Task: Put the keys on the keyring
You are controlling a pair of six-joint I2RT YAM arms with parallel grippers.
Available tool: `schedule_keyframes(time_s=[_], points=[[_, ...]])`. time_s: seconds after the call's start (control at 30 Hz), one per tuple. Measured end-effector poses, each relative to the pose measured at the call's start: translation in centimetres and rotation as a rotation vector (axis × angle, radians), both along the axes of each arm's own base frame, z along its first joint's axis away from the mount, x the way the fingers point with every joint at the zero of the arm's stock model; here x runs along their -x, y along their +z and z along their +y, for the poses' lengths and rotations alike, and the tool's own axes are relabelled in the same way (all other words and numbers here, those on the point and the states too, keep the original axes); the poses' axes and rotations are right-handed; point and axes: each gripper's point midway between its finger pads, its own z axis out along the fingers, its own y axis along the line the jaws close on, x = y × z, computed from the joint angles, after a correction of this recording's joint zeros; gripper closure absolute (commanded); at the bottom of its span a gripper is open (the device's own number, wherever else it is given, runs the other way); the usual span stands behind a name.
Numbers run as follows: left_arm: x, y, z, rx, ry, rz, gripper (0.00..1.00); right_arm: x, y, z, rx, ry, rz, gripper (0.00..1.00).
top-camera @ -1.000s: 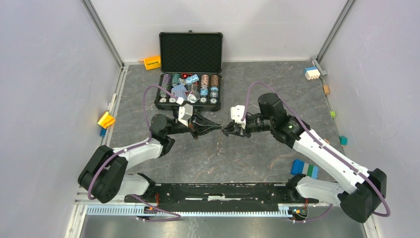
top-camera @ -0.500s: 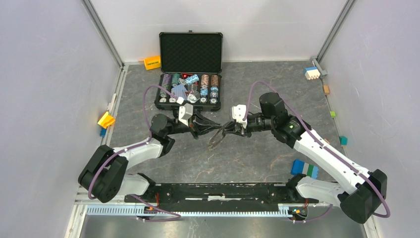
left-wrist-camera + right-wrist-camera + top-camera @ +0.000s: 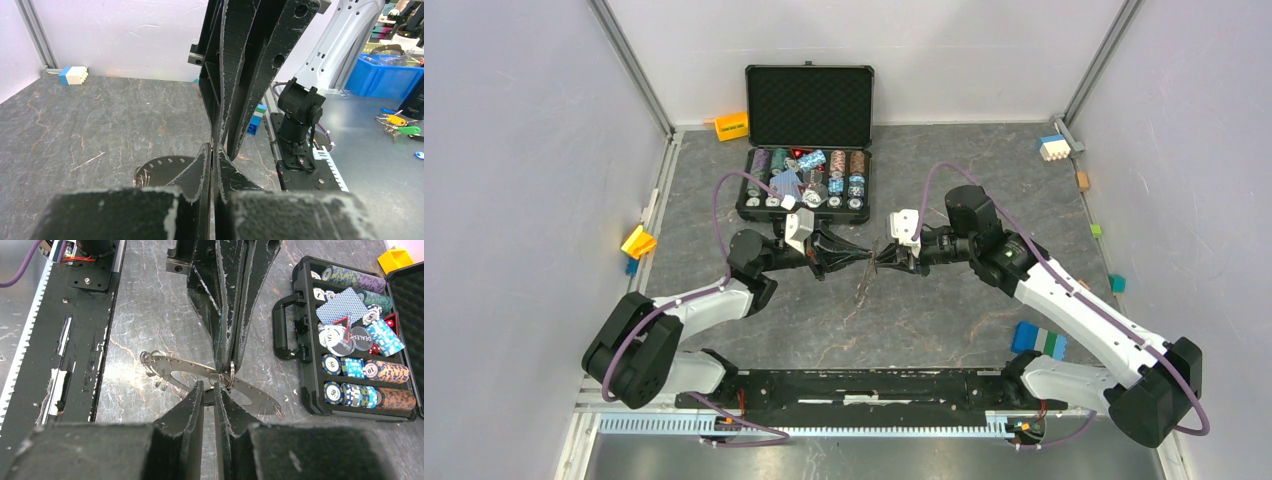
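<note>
Silver keyring, black case, striped multicoloured chips, grey veined table

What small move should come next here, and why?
Probably a slight push of the left claw toward the right claw, working the small ring along the keyring. The shut left claw's tip sits at that ring, while the right claw seems to pinch the keyring, which hangs below their meeting tips.

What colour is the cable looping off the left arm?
Purple; the cable shows best in the top external view.
</note>
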Motion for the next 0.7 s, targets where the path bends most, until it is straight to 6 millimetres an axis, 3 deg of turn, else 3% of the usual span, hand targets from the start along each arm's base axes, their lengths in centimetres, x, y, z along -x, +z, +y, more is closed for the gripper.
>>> schedule_keyframes(time_s=[0.23, 0.53, 0.7], points=[[0.0, 0.0, 0.0, 0.0, 0.001, 0.0, 0.98, -0.3, 0.2, -0.3, 0.006, -0.023, -0.023, 0.83], [0.0, 0.0, 0.0, 0.0, 0.0, -0.001, 0.98, -0.7, 0.9, -0.8, -0.002, -0.053, -0.053, 0.69], [0.0, 0.0, 0.0, 0.0, 0.0, -0.001, 0.98, -0.8, 0.1, -0.5, 0.007, -0.048, -0.019, 0.71]])
